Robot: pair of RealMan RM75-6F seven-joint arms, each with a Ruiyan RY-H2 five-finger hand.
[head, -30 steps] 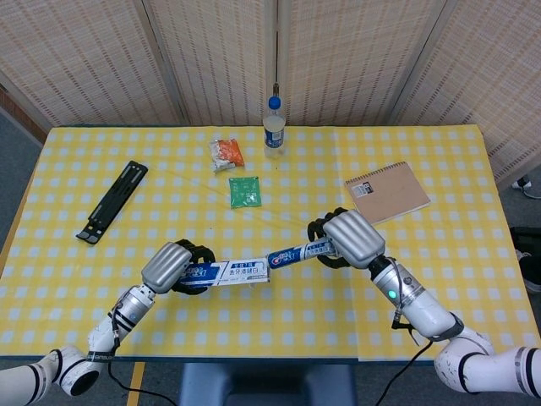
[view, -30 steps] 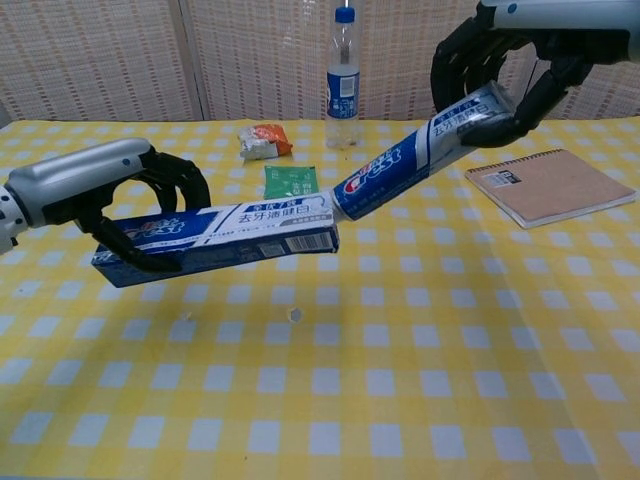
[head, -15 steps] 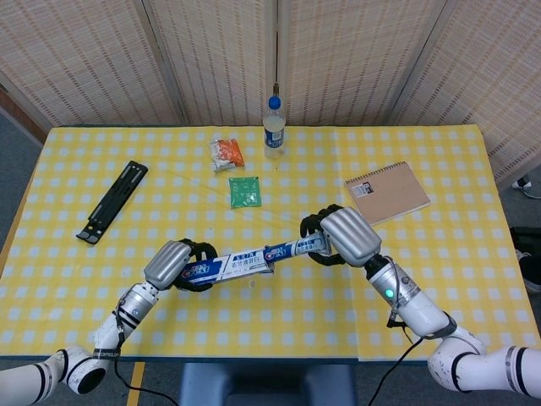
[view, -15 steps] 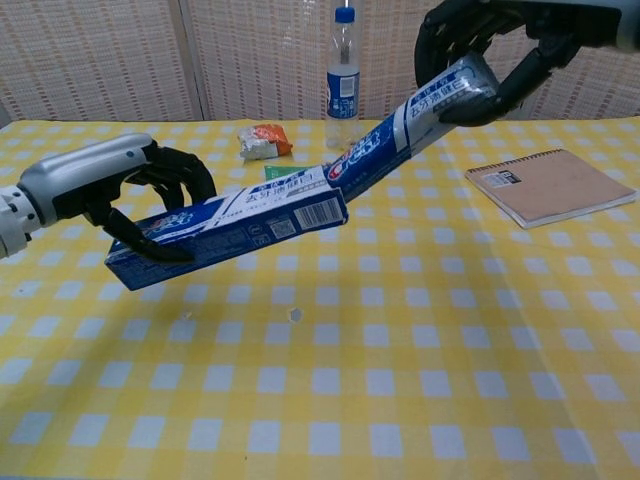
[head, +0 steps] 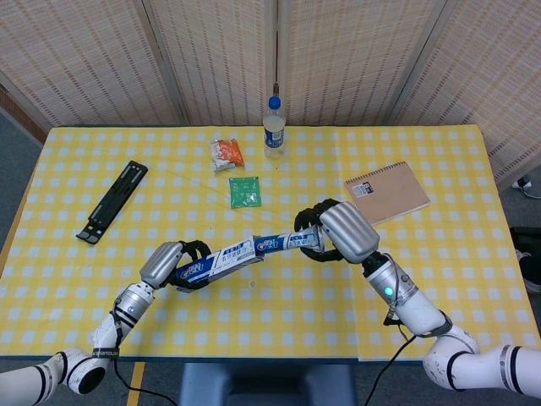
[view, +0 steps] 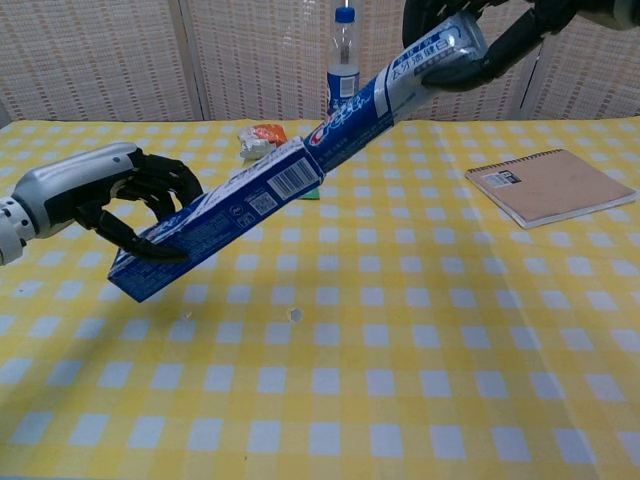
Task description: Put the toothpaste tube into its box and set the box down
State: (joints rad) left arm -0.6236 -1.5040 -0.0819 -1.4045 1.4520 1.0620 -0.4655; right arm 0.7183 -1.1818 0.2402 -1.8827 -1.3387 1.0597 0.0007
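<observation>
Blue and white is the box (view: 215, 215), and I hold it up in the air with my left hand (view: 95, 195). My fingers curl around its low end and grip it. The box tips up toward the water bottle (view: 343, 60), with its open mouth at the high end.

My right hand (view: 470, 40) holds the toothpaste tube (view: 385, 95) by its far end, close to the water bottle in the chest view, with the fingers wrapped around it. The near end of the tube is at the mouth of the box and looks like it is partly inside. Tube and box make one long slanted line above the tabletop (view: 400, 380).

I think the tube is only part of the way in. Most of it sticks out.

What could go wrong? If I push the tube at a slant that does not match the box, it could jam on the edge of the mouth and bend the flap. The tube is soft, so a hard push could make it fold. My left hand holds only one end of the box, so a strong push could make the box slip or spin out of my grip.
</observation>
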